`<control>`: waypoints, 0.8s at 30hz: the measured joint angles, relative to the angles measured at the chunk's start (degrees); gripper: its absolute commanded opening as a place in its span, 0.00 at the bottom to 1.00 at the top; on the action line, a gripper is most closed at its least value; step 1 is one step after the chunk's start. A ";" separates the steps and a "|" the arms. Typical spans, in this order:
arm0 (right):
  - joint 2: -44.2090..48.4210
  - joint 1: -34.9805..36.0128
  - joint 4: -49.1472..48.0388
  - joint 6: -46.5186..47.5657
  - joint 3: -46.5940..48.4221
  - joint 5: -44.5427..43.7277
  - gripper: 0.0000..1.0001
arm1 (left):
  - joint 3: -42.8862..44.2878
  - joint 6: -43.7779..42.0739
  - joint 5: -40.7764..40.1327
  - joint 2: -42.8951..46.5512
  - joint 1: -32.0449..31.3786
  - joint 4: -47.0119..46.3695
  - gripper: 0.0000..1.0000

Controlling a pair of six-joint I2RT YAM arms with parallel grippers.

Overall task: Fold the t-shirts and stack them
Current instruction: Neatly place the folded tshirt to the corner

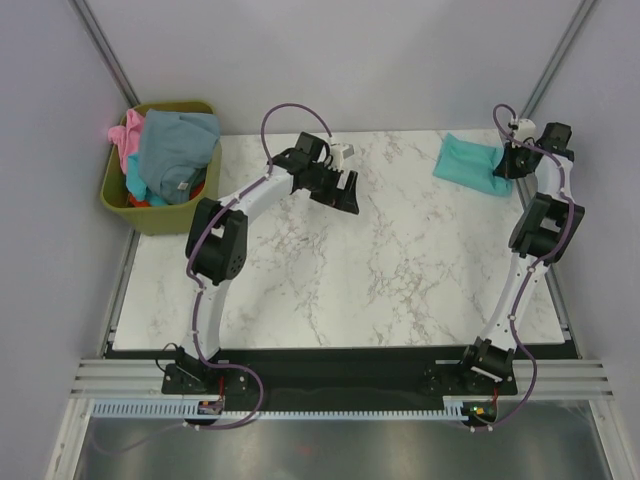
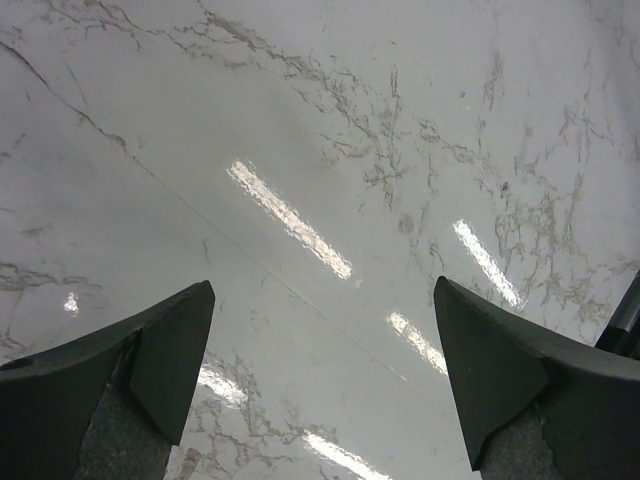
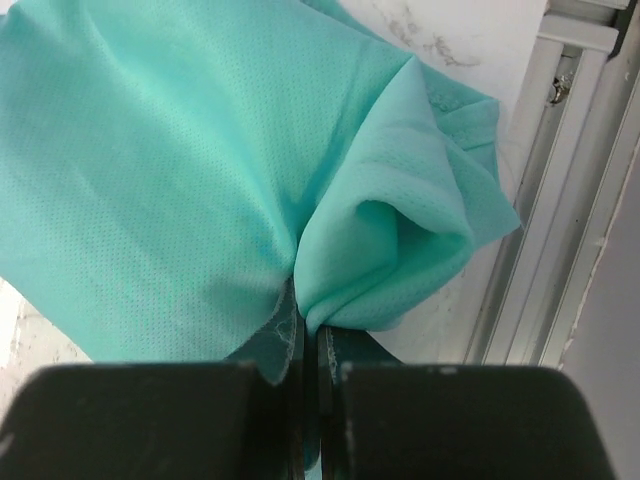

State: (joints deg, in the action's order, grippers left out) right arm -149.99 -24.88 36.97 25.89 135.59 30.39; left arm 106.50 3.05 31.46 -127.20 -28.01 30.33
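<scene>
A folded teal t-shirt [image 1: 468, 163] lies at the far right of the marble table. My right gripper [image 1: 510, 163] is at its right edge, shut on a fold of the teal cloth [image 3: 390, 250]. My left gripper [image 1: 343, 186] is open and empty above bare marble near the back middle; its two dark fingers [image 2: 150, 360] stand wide apart. A grey-blue t-shirt [image 1: 178, 150], a pink t-shirt [image 1: 126, 135] and a bit of red-orange t-shirt [image 1: 140, 198] are heaped in the olive-green bin [image 1: 152, 215] at the back left.
The bin stands on the table's left back corner beside a metal post. A metal frame rail [image 3: 560, 200] runs along the table's right edge, close to my right gripper. White walls enclose the back and sides.
</scene>
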 measured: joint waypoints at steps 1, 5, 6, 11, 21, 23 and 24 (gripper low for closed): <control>0.17 -0.11 0.63 1.40 -0.04 0.68 0.00 | 0.00 0.00 0.00 0.00 -0.17 0.02 0.99; 0.37 -0.22 1.88 6.64 -0.07 1.51 0.00 | 0.02 -0.15 -0.17 0.00 -1.01 0.02 0.99; 0.37 -0.20 1.99 7.98 -0.07 1.51 0.00 | 0.02 -0.24 -0.37 0.00 -1.27 0.04 0.99; 0.37 -0.20 2.71 12.98 0.46 0.52 0.00 | 0.02 -0.74 -1.25 0.00 -2.54 0.11 0.99; -0.09 -0.20 -1.99 16.28 1.31 -3.52 0.00 | 0.02 -2.75 -2.27 0.00 -3.63 0.85 0.99; -0.20 -0.15 -3.06 16.94 1.38 -3.98 0.00 | 0.02 -2.99 -2.69 0.00 -3.76 0.85 0.99; -0.24 -0.09 -3.50 17.31 1.38 -4.20 0.00 | 0.02 -3.10 -2.89 0.00 -3.85 0.85 0.99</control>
State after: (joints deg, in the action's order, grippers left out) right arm -150.23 -24.97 33.47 43.20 136.97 26.20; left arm 106.52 -0.05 28.58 -127.20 -31.86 31.18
